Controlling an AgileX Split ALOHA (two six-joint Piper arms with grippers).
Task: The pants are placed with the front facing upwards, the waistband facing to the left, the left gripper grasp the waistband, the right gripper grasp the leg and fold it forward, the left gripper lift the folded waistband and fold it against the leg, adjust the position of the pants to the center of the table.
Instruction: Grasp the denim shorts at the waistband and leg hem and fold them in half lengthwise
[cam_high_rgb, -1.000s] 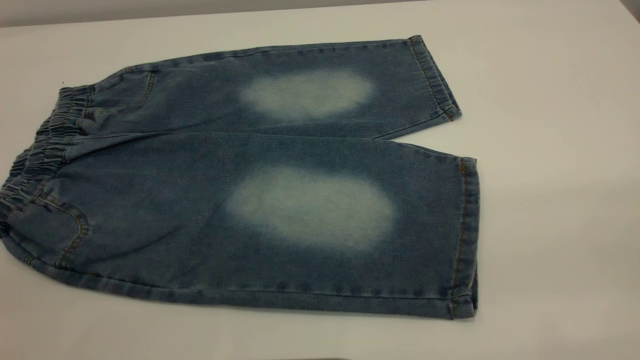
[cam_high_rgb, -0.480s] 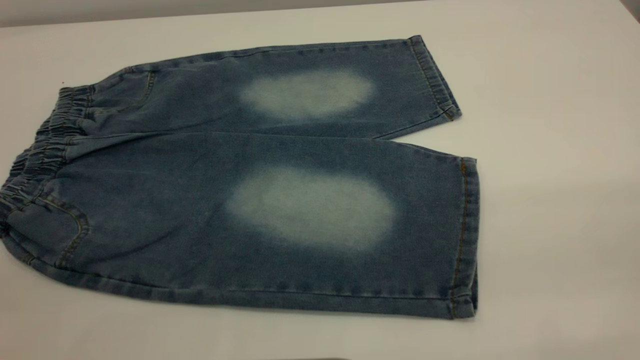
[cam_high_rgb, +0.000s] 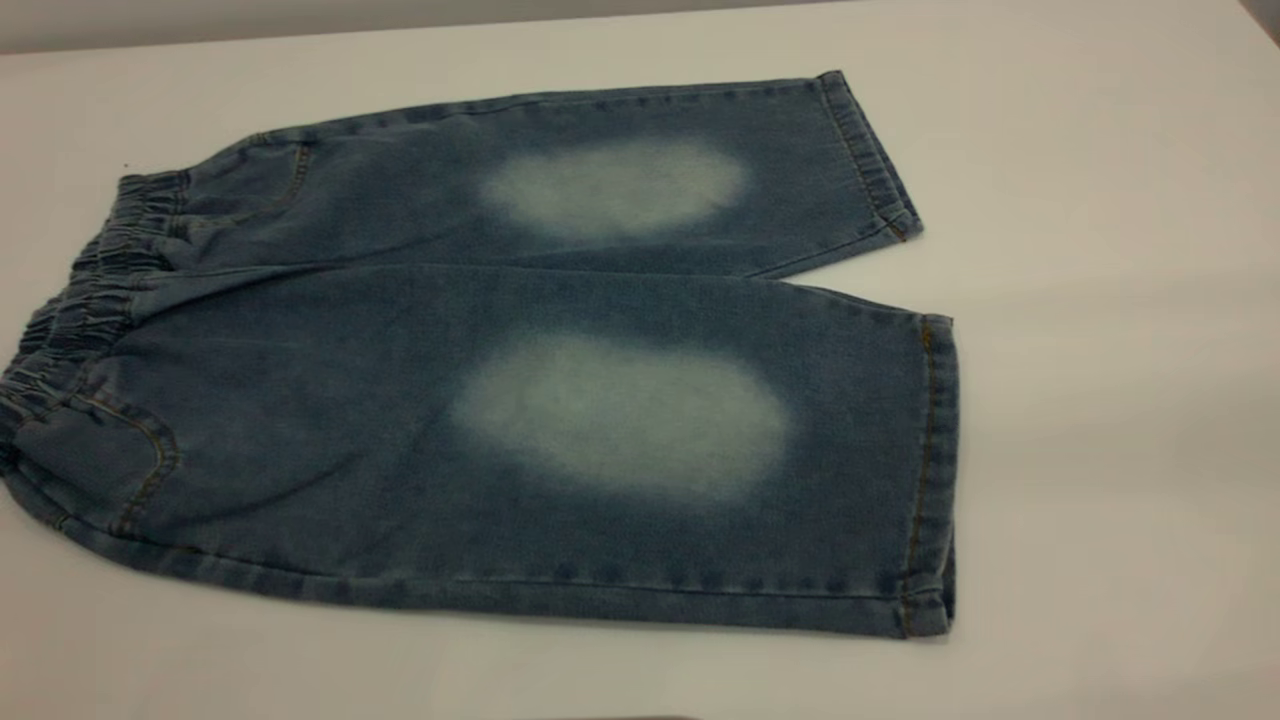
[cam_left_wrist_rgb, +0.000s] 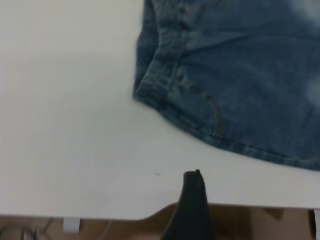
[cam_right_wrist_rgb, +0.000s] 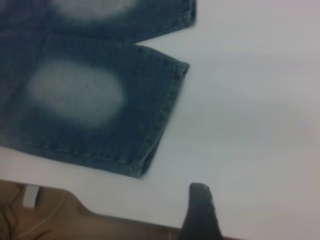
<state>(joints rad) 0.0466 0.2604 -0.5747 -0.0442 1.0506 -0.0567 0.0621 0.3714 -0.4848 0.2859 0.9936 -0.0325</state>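
- On the white table (cam_high_rgb: 1100, 200) the pants (cam_high_rgb: 400, 400) lie flat, front up, waistband (cam_high_rgb: 80, 300) leftward
- Near the table's edge hover my left claw (cam_left_wrist_rgb: 192, 200) and right claw (cam_right_wrist_rgb: 200, 210); whether they are apart I cannot tell

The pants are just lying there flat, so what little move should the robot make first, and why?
Probably the left gripper should move in over the waistband, because the pants lie unfolded and untouched on the table. In the left wrist view that gripper is at the table's near edge, short of the denim. The right gripper likewise sits short of the leg.
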